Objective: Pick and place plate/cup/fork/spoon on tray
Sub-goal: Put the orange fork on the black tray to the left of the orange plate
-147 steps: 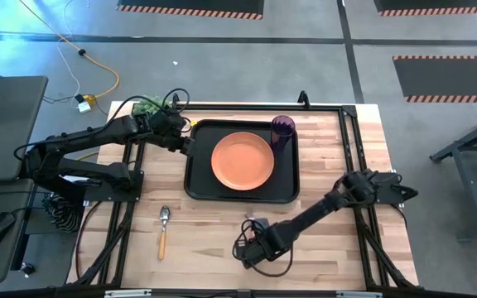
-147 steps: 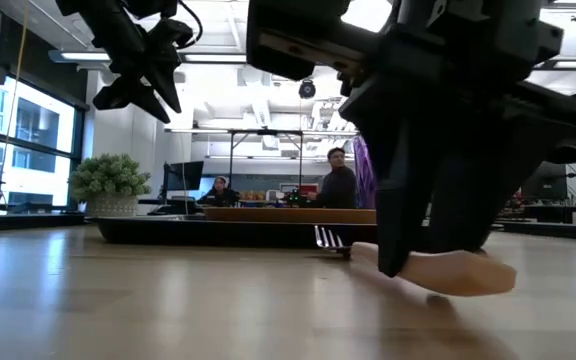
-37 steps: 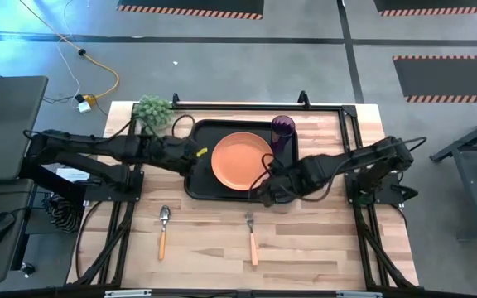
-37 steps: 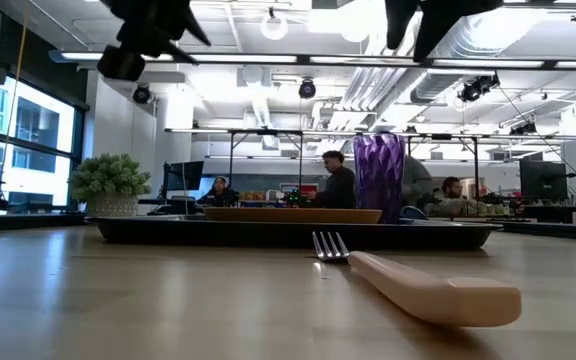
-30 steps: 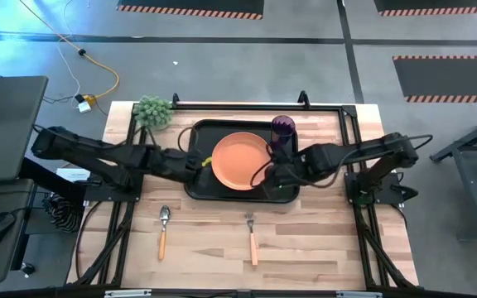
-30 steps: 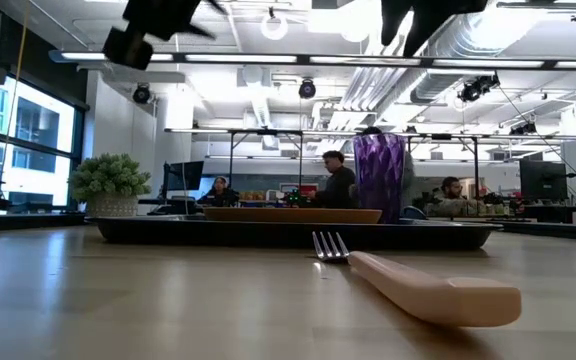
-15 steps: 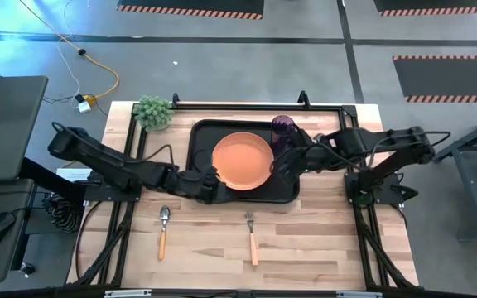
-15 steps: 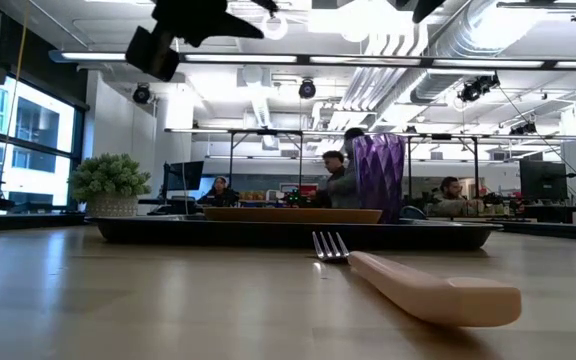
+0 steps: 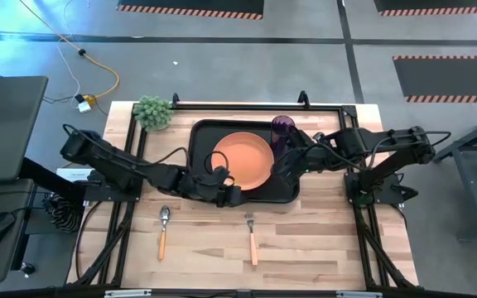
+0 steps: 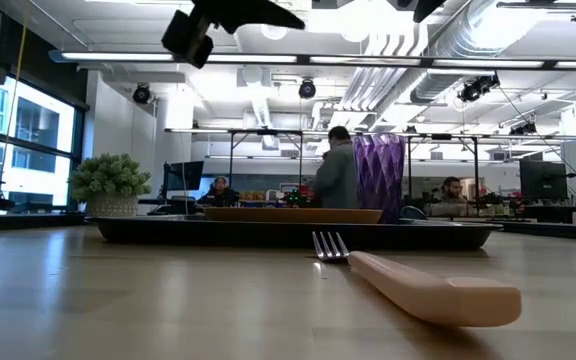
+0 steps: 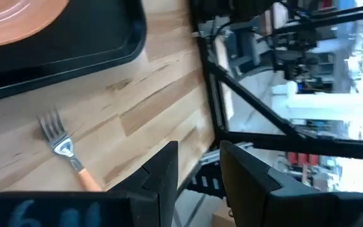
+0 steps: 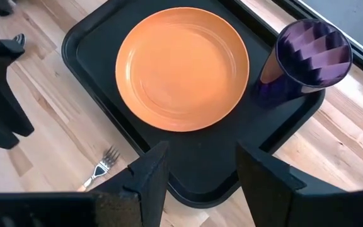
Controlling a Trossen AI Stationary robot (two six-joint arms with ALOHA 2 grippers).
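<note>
The black tray (image 9: 199, 189) holds the orange plate (image 9: 243, 160) and, in its far right corner, the upright purple cup (image 9: 282, 126). On the wood in front of the tray lies the fork (image 9: 252, 238), tines (image 11: 54, 131) toward the tray. The spoon (image 9: 163, 229) lies to its left, bowl toward the tray. My left gripper (image 9: 235, 197) hovers open above the tray's near rim, short of the fork. My right gripper (image 9: 278, 170) hangs open above the tray's right part, between plate (image 12: 181, 69) and cup (image 12: 307, 60). Nothing sits between either pair of fingers.
A small potted plant (image 9: 153, 110) stands at the table's far left corner. A black frame (image 9: 350, 149) runs along the table's edges. Bare wood lies in front of the tray around the fork and spoon. People show in the room beyond the table.
My left gripper has travelled from the tray's left side toward the table's right and near edge, ending above the tray's near rim. My right gripper has risen from the near table area to high above the tray, by the cup. The fork, then held in my right gripper, now lies on the wood; the spoon, plate and cup have not moved.
</note>
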